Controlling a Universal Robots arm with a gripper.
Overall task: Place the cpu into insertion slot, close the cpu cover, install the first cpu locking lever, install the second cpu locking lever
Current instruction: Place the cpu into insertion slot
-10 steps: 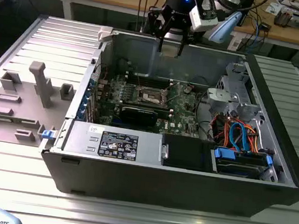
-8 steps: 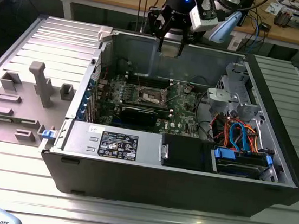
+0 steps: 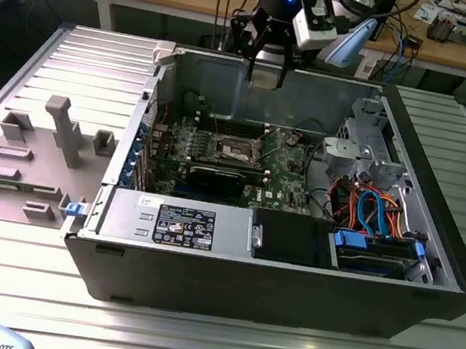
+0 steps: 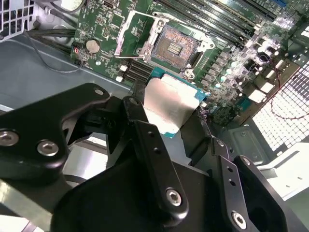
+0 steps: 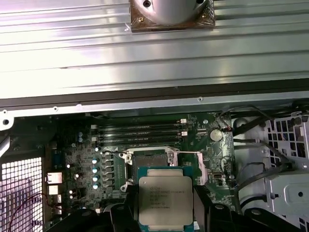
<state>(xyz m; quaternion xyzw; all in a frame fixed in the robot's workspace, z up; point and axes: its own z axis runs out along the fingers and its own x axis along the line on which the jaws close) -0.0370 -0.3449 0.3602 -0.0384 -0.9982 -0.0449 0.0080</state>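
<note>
While the gripper is squeezing the cpu by its edges at the top middle of the exterior view, the chip is hanging over the open case. The insertion slot in that frame's middle is sitting empty, its cpu cover lifted. Nothing looks done yet; placing, closing and both levers are waiting.

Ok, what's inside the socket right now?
Nothing is seated: in the second wrist view the socket shows its bare dark contact field. The chip is gripped in the claw, clear of it. In the first wrist view the chip hides part of the socket.
</note>
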